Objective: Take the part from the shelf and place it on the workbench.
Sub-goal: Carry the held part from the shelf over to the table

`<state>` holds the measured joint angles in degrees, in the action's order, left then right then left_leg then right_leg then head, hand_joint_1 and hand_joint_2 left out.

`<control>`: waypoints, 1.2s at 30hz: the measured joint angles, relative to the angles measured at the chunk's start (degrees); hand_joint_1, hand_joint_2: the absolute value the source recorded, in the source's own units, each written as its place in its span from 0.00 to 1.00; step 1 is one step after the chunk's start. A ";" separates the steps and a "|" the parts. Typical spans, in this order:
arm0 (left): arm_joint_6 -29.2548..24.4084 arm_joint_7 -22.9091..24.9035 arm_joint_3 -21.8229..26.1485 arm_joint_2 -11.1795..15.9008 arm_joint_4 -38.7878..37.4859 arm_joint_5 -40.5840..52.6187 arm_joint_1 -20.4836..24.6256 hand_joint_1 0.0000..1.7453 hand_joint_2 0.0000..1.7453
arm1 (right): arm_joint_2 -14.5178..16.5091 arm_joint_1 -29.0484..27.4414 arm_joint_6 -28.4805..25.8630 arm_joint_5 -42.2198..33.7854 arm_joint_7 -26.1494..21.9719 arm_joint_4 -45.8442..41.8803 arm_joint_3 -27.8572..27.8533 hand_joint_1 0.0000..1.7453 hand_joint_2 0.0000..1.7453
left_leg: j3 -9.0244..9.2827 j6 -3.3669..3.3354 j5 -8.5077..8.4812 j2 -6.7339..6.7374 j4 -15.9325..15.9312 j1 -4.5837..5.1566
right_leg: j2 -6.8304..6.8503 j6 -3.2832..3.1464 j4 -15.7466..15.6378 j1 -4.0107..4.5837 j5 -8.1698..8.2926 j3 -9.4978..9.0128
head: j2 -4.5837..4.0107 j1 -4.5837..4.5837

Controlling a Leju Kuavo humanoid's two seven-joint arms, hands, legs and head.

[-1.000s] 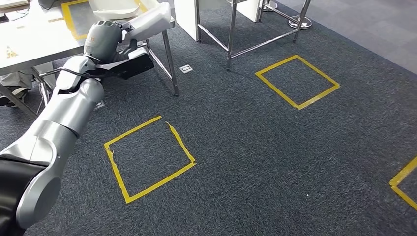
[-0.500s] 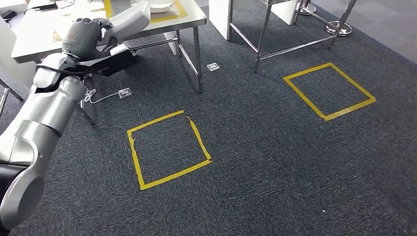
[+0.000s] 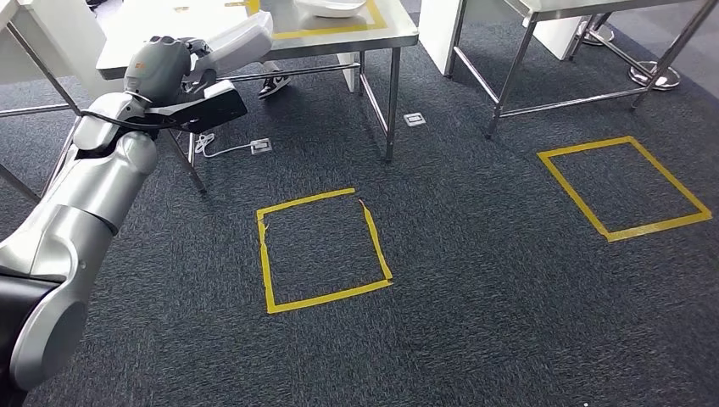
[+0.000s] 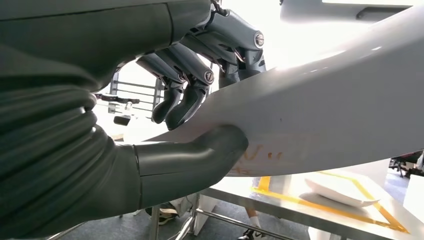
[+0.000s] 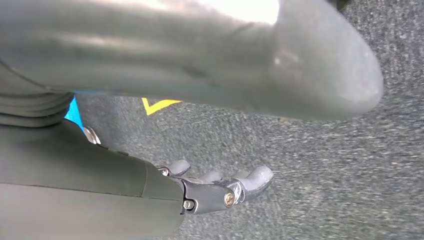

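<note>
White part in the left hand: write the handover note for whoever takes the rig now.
Left hand: holds the white part, thumb under it, fingers over it, raised in front of the workbench.
Right hand: hangs over the carpet, fingers apart, holding nothing.
On the workbench: a yellow-taped square with another white part lying in it.
Done: part is off the shelf and carried near the bench.
Left: reach over the bench, set the part down, release.
</note>
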<state>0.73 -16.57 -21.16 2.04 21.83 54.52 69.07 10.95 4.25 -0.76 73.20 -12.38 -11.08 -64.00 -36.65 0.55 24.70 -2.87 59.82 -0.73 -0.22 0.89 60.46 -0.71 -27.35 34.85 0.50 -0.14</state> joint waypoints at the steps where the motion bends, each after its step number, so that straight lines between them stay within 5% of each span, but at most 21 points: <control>1: 0.04 -0.04 0.00 0.03 -0.01 -0.01 0.02 0.83 1.00 | 0.00 0.00 -0.01 -0.05 -0.13 0.00 -0.01 0.00 0.00 | -0.11 0.06 -0.06 -0.09 0.01 0.11 | -0.11 -0.07 -0.65 0.04 -0.08 -0.21 | 0.00 0.02; 4: 0.10 -0.12 0.00 0.06 -0.02 -0.02 0.02 0.83 1.00 | 0.00 -0.04 -0.03 -0.23 -0.35 0.00 -0.03 0.00 0.00 | 0.01 -0.04 -0.35 -0.02 -0.42 0.16 | -0.16 -0.32 -0.88 0.10 0.28 -0.17 | 0.00 0.11; 12: 0.13 -0.31 0.00 -0.17 -0.02 -0.05 0.05 0.83 1.00 | -0.02 -0.03 -0.04 -0.35 -0.39 0.00 -0.07 0.00 0.00 | 0.45 0.99 -0.77 0.35 -1.26 0.10 | -0.43 -0.99 -0.87 0.16 0.42 -0.10 | 0.00 0.16; 18: 0.11 -0.75 0.00 -0.36 0.05 -0.07 0.11 0.83 1.00 | -0.09 0.01 0.01 -0.33 -0.44 0.00 -0.07 0.00 0.00 | 1.08 -0.05 -1.02 0.47 -2.41 -0.08 | -0.30 -0.29 -1.28 0.03 0.50 -0.35 | 0.00 0.26; 20: 0.10 -0.88 0.00 -0.60 0.07 -0.08 0.27 0.83 1.00 | -0.21 0.03 -0.02 -0.33 -0.45 0.00 -0.07 0.00 0.00 | 1.95 -0.21 -1.67 0.66 -3.75 -0.64 | -0.18 0.24 1.77 0.11 -1.39 1.04 | 0.00 0.10; 22: 0.10 -0.93 0.00 -0.76 -0.01 -0.08 0.31 0.83 1.00 | -0.34 -0.01 -0.05 -0.33 -0.44 0.00 -0.08 0.00 0.00 | 2.04 -0.26 -1.70 0.78 -3.91 -0.77 | -0.13 0.90 8.50 -0.28 -4.71 4.44 | 0.00 -0.06; 24: 0.10 -0.98 0.00 -0.91 -0.10 -0.08 -0.01 0.83 1.00 | -0.48 -0.11 -0.05 -0.34 -0.41 0.00 -0.10 0.00 0.00 | 1.91 -0.07 -1.51 0.75 -3.69 -0.98 | -0.10 1.51 12.73 -0.82 -5.88 6.73 | 0.00 -0.11; 25: 0.11 -1.01 0.00 -0.96 -0.14 -0.07 -0.16 0.83 1.00 | -0.54 -0.14 -0.05 -0.34 -0.41 0.00 -0.10 0.00 0.00 | 1.86 0.19 -1.35 0.72 -3.44 -1.20 | -0.09 1.79 11.96 -1.07 -4.98 6.44 | 0.00 -0.14; 28: 0.11 -1.02 0.00 -0.97 -0.16 -0.08 -0.26 0.83 1.00 | -0.64 -0.13 -0.05 -0.33 -0.42 0.02 -0.11 0.00 0.00 | 1.51 1.68 -0.26 0.66 -1.80 -1.86 | -0.29 2.70 2.32 -1.74 -0.47 1.55 | 0.00 -0.29; 30: 0.10 -1.03 0.00 -0.92 -0.16 -0.09 -0.22 0.83 1.00 | -0.57 -0.14 -0.05 -0.34 -0.41 0.05 -0.11 0.00 0.00 | 1.15 2.73 0.35 0.50 -0.94 -1.81 | -0.61 1.95 -0.29 -1.69 -0.03 0.09 | 0.00 -0.34; 32: 0.10 -1.09 -0.01 -0.86 -0.17 -0.14 -0.22 0.83 1.00 | -0.57 -0.13 -0.06 -0.34 -0.40 0.07 -0.13 0.00 0.00 | 1.08 3.46 0.37 0.27 -1.07 -1.80 | -0.66 0.46 0.26 -1.47 -0.25 0.30 | 0.00 -0.23; 34: 0.10 -1.16 -0.01 -0.68 -0.17 -0.26 -0.20 0.83 1.00 | -0.59 -0.10 -0.09 -0.35 -0.38 0.07 -0.13 0.00 0.00 | 0.66 3.86 0.92 0.93 -0.21 -1.89 | -0.53 -0.51 0.19 -1.42 -0.21 0.24 | 0.00 0.09; 36: 0.10 -1.20 -0.01 -0.49 -0.17 -0.39 -0.17 0.83 1.00 | -0.59 -0.15 -0.14 -0.37 -0.37 0.07 -0.14 0.00 0.00 | -1.76 3.78 3.38 2.10 4.78 -1.65 | -0.44 -1.20 0.06 -1.27 -0.24 0.09 | 0.00 0.55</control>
<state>0.83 -17.77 -21.16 1.55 21.65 54.12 68.90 10.36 4.10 -0.90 72.83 -12.75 -11.02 -64.14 -38.41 4.32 28.08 -0.77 64.60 -2.39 -0.65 -0.32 60.51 -1.98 -27.59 34.94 0.50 0.41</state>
